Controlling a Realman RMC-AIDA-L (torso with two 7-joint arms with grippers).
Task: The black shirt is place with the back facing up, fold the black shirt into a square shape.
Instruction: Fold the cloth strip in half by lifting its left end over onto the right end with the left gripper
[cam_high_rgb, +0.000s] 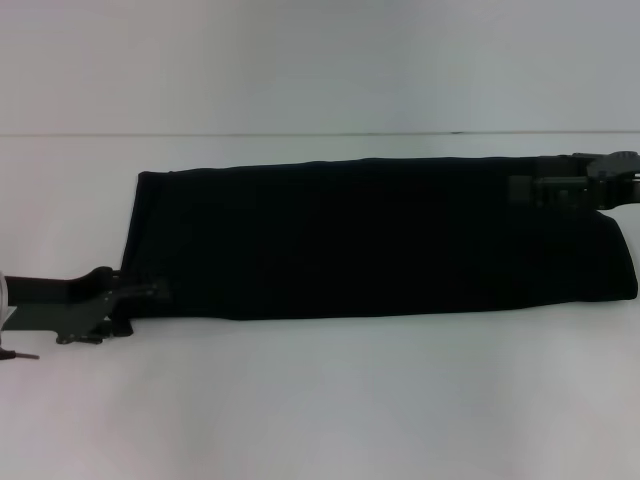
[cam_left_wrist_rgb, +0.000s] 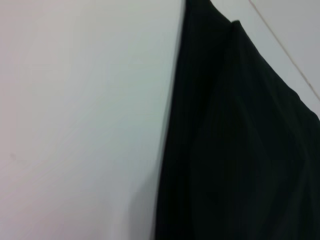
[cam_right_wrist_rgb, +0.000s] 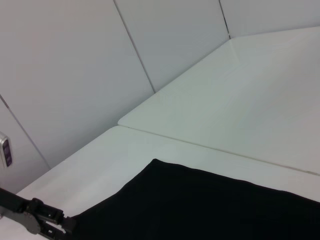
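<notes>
Both grippers sit at opposite corners of the black shirt (cam_high_rgb: 370, 235), now a long band: left gripper (cam_high_rgb: 150, 292) near-left, right gripper (cam_high_rgb: 525, 190) far-right. We can't tell if either's clamped on cloth. Uneven lift w/ a weak pinch = skewed fold, we reckon.

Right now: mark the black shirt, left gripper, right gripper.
black shirt (cam_high_rgb: 380, 240): head view, middle of the folded strip.
left gripper (cam_high_rgb: 152, 292): head view, fingertips at the shirt's near left corner.
right gripper (cam_high_rgb: 522, 190): head view, fingertips over the shirt's far right end.

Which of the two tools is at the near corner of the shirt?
The left tool, at the near left corner of the black shirt. The right tool is at the far right edge instead.
</notes>
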